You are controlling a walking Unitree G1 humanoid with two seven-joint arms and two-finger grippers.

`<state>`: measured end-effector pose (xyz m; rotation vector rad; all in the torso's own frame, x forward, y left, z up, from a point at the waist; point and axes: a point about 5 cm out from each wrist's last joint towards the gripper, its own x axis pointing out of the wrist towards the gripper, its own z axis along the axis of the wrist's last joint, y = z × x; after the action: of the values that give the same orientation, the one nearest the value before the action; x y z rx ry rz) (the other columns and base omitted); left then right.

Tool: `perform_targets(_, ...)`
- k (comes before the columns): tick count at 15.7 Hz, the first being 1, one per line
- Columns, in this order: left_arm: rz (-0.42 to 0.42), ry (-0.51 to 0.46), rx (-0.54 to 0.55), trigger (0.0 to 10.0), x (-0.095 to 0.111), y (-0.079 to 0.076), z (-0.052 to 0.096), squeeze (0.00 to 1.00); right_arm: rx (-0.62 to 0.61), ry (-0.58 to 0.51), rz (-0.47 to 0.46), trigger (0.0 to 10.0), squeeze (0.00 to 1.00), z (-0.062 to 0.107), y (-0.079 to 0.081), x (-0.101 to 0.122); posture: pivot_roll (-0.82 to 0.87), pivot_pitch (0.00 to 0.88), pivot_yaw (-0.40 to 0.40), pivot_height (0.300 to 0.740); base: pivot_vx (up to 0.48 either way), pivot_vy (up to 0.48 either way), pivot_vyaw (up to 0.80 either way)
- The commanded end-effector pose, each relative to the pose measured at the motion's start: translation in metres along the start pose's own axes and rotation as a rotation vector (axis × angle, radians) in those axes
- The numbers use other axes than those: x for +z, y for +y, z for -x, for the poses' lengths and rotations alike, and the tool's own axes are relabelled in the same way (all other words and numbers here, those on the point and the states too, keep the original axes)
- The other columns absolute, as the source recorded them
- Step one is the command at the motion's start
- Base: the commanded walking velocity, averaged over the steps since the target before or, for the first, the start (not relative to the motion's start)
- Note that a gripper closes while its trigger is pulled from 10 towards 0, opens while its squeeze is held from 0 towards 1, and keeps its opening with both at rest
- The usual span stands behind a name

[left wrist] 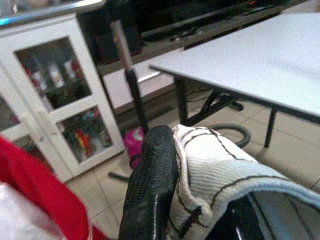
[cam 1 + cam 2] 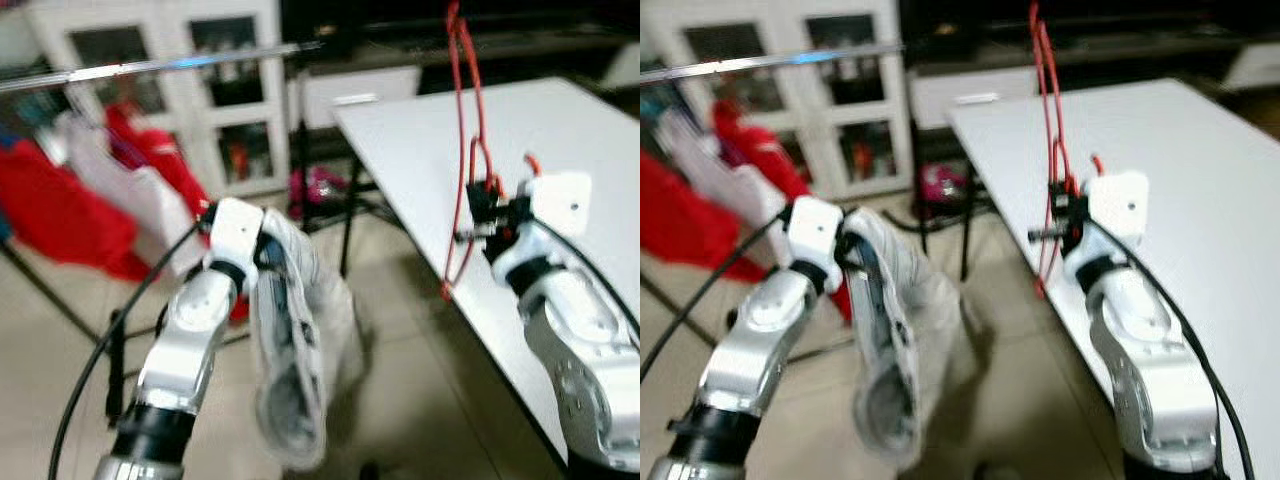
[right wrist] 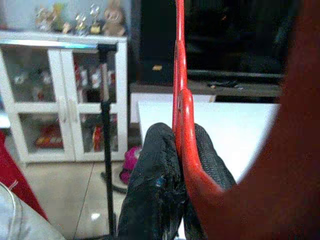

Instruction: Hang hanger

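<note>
Beside the white table's point(image 2: 560, 130) left edge, my right gripper point(image 2: 487, 213) is clamped on the light, stiff red hanger point(image 2: 462, 150), held upright, while my left gripper point(image 1: 150, 195) pinches a soft white garment point(image 2: 295, 350).

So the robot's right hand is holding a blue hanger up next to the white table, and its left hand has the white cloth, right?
Not quite: the hanger is red, not blue. The right wrist view shows it best, with the right gripper shut on its red wire. The rest holds: the hanger is held up beside the white table, and the left gripper has the white cloth.
</note>
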<state>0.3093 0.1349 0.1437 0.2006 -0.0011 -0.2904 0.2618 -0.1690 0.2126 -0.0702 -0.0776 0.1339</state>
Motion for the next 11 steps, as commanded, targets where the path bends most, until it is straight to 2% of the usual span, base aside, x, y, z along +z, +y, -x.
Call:
perform_targets(1,-0.009,-0.083,0.015,10.0,0.020,0.003,-0.005,0.00,-0.032,-0.016,-0.002,10.0,0.00,0.000,-0.006,0.007,-0.10,0.000,0.052,0.740,0.000,0.000,-0.80)
perform_targets(3,-0.005,-0.123,0.011,10.0,0.032,0.004,-0.009,0.00,-0.037,-0.059,-0.008,10.0,0.00,-0.002,-0.008,0.022,-0.11,0.000,0.062,0.740,0.000,0.000,-0.80)
perform_targets(4,-0.003,-0.151,0.012,10.0,0.041,0.005,-0.011,0.00,-0.038,-0.057,-0.005,10.0,0.00,-0.001,-0.008,0.022,-0.11,0.000,0.060,0.740,0.000,0.000,-0.80)
perform_targets(5,0.022,-0.190,0.025,10.0,0.053,0.010,-0.013,0.00,-0.039,-0.008,0.029,10.0,0.00,0.001,-0.009,0.013,-0.11,0.000,0.059,0.740,0.000,0.000,-0.80)
perform_targets(6,0.035,-0.195,0.024,10.0,0.056,0.011,-0.013,0.00,-0.039,0.031,0.034,10.0,0.00,0.002,-0.009,0.006,-0.11,0.000,0.058,0.740,0.000,0.000,-0.80)
perform_targets(8,0.027,-0.175,0.016,10.0,0.050,0.009,-0.013,0.00,-0.042,0.082,0.034,10.0,0.00,0.004,-0.009,-0.003,-0.11,0.000,0.057,0.740,0.000,0.000,-0.80)
perform_targets(9,0.005,-0.135,0.002,10.0,0.040,0.005,-0.012,0.00,-0.064,0.140,0.034,10.0,0.00,0.007,-0.012,-0.017,-0.11,0.000,0.055,0.740,0.000,0.000,-0.80)
perform_targets(11,0.001,-0.077,-0.019,10.0,0.024,-0.001,-0.010,0.00,-0.112,0.213,-0.001,10.0,0.00,0.017,-0.014,-0.034,-0.11,0.000,0.058,0.740,0.000,0.337,-0.80)
